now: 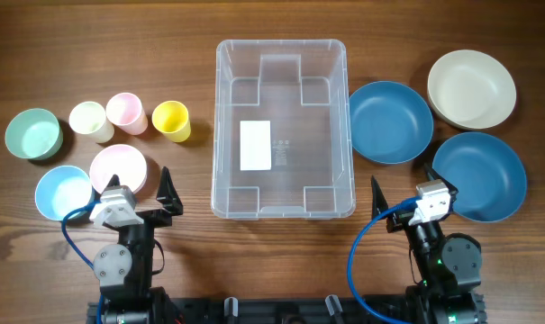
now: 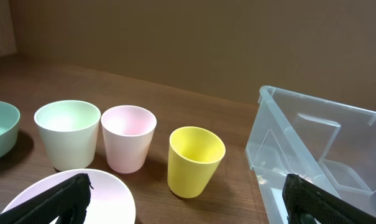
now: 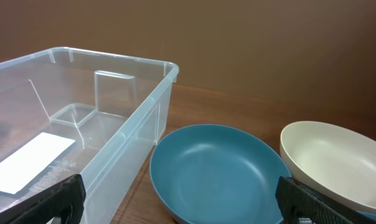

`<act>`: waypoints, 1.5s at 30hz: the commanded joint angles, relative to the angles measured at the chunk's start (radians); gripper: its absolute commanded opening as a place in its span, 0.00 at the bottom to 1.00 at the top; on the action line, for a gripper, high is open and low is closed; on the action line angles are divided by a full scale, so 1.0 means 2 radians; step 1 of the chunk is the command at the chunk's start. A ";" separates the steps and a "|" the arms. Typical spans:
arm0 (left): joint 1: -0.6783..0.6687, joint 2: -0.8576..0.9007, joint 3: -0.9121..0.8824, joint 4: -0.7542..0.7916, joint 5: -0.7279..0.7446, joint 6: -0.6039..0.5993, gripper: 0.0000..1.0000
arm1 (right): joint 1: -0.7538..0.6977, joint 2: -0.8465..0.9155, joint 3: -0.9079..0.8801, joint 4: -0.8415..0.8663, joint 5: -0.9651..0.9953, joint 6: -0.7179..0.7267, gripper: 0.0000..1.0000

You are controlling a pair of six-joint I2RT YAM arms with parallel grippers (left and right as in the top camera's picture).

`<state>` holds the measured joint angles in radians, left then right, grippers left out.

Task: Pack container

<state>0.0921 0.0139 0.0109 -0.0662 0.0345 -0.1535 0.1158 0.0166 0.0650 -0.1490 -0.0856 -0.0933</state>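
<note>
The clear plastic container (image 1: 281, 42) stands empty at the table's middle, a white label on its base. My left gripper (image 1: 139, 191) sits open near its front left corner, over the edge of a pink bowl (image 1: 118, 167). My right gripper (image 1: 404, 189) is open near the front right corner, nothing between its fingers. In the left wrist view the gripper (image 2: 184, 208) spans from the pink bowl (image 2: 107, 193) to the container's wall (image 2: 312, 143). In the right wrist view the gripper (image 3: 181, 208) spans from the container (image 3: 132, 124) across a blue bowl (image 3: 219, 171).
Left of the container stand a cream cup (image 1: 88, 121), a pink cup (image 1: 126, 112), a yellow cup (image 1: 171, 119), a green bowl (image 1: 32, 133) and a light blue bowl (image 1: 63, 192). On the right lie two blue bowls (image 1: 390, 121) (image 1: 479, 175) and a cream bowl (image 1: 471, 88).
</note>
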 commanded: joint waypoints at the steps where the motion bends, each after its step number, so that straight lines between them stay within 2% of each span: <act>1: -0.003 -0.002 -0.003 -0.005 -0.005 0.010 1.00 | -0.001 0.000 0.000 0.004 0.005 0.008 1.00; 8: -0.003 -0.002 -0.003 -0.004 0.001 0.007 1.00 | -0.001 0.000 0.000 0.004 0.002 0.010 1.00; 10: -0.003 -0.002 -0.003 -0.003 0.001 -0.010 1.00 | -0.001 0.000 0.000 0.004 0.002 0.012 1.00; 15: -0.003 0.000 0.000 -0.003 0.008 -0.101 1.00 | -0.001 0.001 0.001 0.003 0.014 0.117 1.00; 18: -0.003 0.013 0.020 -0.007 0.031 -0.101 1.00 | -0.001 0.010 0.012 -0.017 0.035 0.157 1.00; 23: -0.003 0.062 0.066 -0.017 0.031 -0.101 1.00 | -0.001 0.049 0.046 -0.035 0.036 0.180 1.00; 30: -0.003 0.232 0.213 -0.079 0.043 -0.101 1.00 | -0.001 0.206 0.193 -0.097 0.041 0.183 1.00; 36: -0.003 0.373 0.382 -0.223 0.048 -0.096 1.00 | -0.001 0.368 0.396 -0.271 0.041 0.183 1.00; 38: -0.003 0.394 0.414 -0.249 0.064 -0.096 1.00 | -0.001 0.406 0.457 -0.329 0.034 0.181 1.00; 42: -0.003 0.394 0.431 -0.263 0.091 -0.096 1.00 | -0.001 0.446 0.555 -0.402 -0.023 0.125 1.00; 43: -0.003 0.394 0.431 -0.265 0.091 -0.096 1.00 | -0.001 0.446 0.566 -0.404 -0.004 0.138 1.00; 45: -0.003 0.394 0.431 -0.271 0.091 -0.096 1.00 | -0.003 0.447 0.574 -0.412 0.052 0.214 1.00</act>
<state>0.0921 0.8059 0.8532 -0.5911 0.1799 -0.3466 0.1150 0.9054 1.1553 -0.9508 -0.0811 0.2173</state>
